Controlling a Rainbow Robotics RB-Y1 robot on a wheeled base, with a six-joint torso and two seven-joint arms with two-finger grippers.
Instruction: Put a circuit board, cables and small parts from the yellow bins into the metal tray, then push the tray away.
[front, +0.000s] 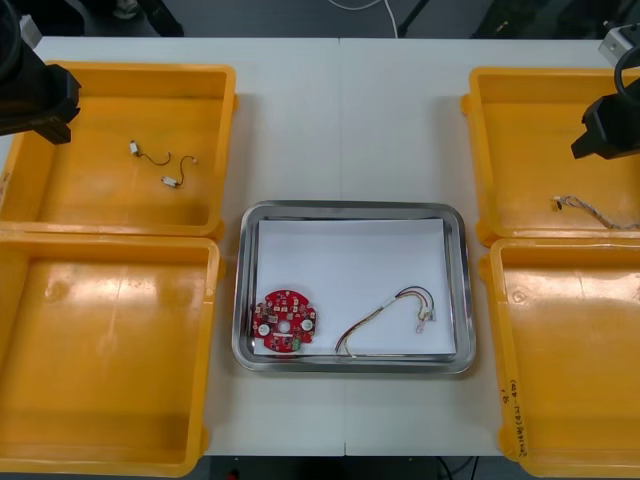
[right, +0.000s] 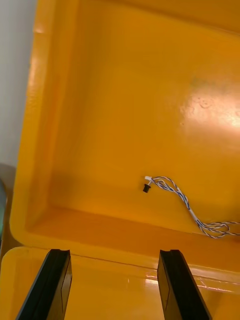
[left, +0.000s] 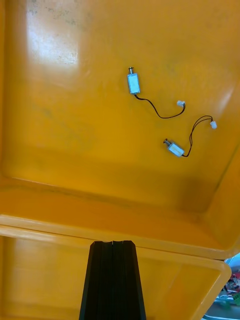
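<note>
Two grippers hover, both empty; shiny rectangular metal tray holds a board and a cable.
Left gripper hangs over far-left yellow plastic bin, black fingers pressed together, gripping nothing. Small metal parts with thin black leads, one and another, lie on that bin's floor beyond the fingertips, near each other, not touching. Right gripper hangs over near rim of far-right yellow plastic bin, fingers spread wide, nothing between them. Twisted blue and white cable lies on that bin's floor, untouched. Tray, white inside, sits mid-table between the bins. Round red circuit board lies in its near-left corner, red and yellow cable just beside it, toward the near-right.
</note>
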